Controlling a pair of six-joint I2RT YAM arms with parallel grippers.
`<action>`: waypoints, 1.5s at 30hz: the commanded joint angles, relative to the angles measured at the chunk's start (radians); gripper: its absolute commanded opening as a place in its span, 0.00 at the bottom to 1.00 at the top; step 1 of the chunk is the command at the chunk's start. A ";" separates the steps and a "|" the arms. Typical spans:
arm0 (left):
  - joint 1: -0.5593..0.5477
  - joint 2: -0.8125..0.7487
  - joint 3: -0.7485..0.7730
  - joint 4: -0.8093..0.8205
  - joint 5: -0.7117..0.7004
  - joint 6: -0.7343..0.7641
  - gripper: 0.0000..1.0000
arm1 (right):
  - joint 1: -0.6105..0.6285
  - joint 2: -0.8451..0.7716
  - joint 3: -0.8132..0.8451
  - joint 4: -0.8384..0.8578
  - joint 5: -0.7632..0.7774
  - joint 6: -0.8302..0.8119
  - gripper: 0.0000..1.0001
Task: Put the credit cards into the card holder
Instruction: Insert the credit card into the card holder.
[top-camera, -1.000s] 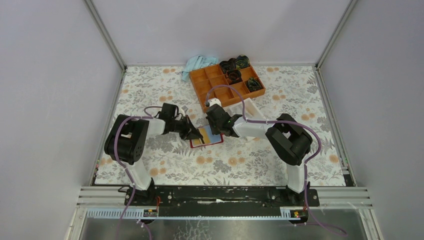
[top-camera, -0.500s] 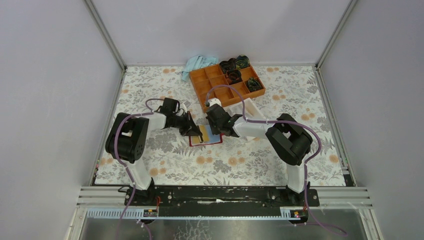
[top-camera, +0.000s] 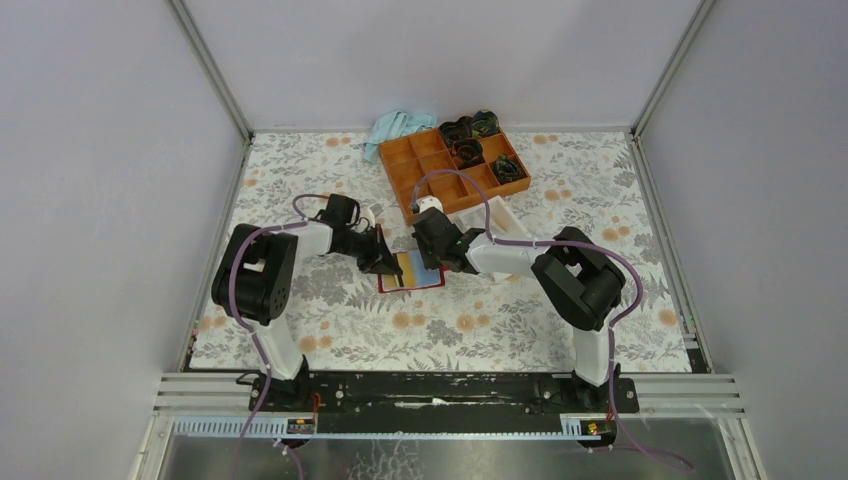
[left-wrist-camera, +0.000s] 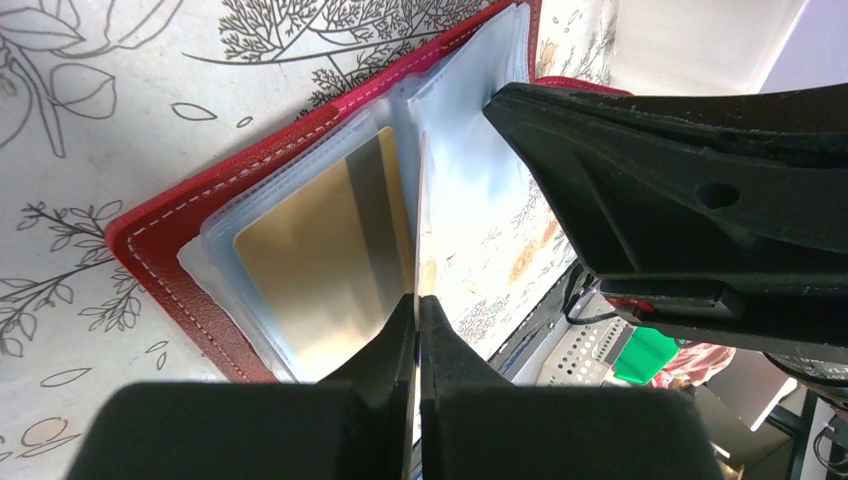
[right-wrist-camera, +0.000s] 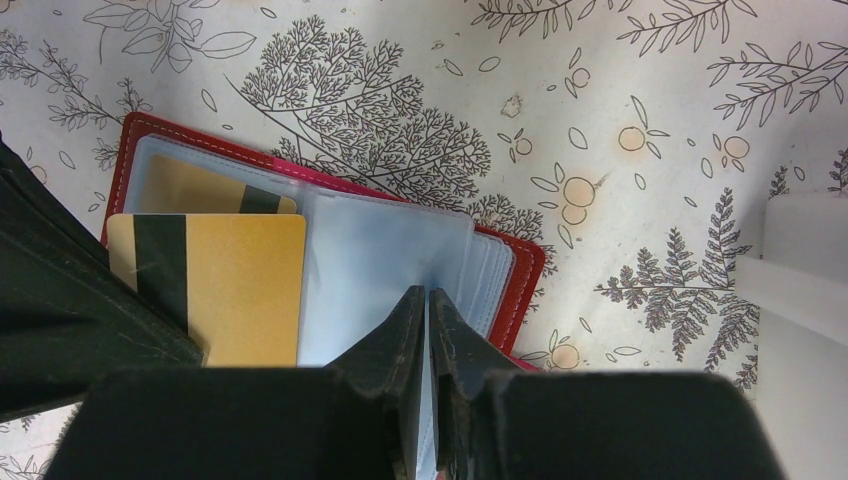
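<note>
The dark-red card holder (top-camera: 424, 283) lies open on the floral mat, its clear pockets up; it also shows in the left wrist view (left-wrist-camera: 170, 235) and the right wrist view (right-wrist-camera: 525, 285). My left gripper (top-camera: 388, 262) is shut on a tan-gold credit card (right-wrist-camera: 225, 285), seen edge-on between the fingertips in the left wrist view (left-wrist-camera: 421, 220), over the holder's left half. A second gold card (left-wrist-camera: 320, 245) sits in a left pocket (right-wrist-camera: 195, 190). My right gripper (top-camera: 437, 262) is shut on a clear pocket sleeve (right-wrist-camera: 380, 255) of the holder.
An orange compartment tray (top-camera: 430, 165) with dark items stands at the back. A light blue cloth (top-camera: 398, 128) lies beside it. A whitish clear box (top-camera: 503, 215) lies right of the holder (right-wrist-camera: 800, 300). The two grippers are close together over the holder.
My left gripper has stayed nearly in place with the gold card, over the holder. The right gripper has stayed in place.
</note>
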 joint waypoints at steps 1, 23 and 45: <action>0.009 0.023 0.032 -0.060 0.000 0.064 0.00 | -0.002 0.036 0.001 -0.083 -0.034 -0.013 0.13; -0.024 -0.010 -0.036 0.075 -0.079 -0.031 0.00 | 0.000 0.038 0.002 -0.077 -0.044 -0.010 0.13; -0.066 -0.072 -0.191 0.327 -0.164 -0.221 0.00 | 0.000 0.040 -0.003 -0.077 -0.041 -0.014 0.13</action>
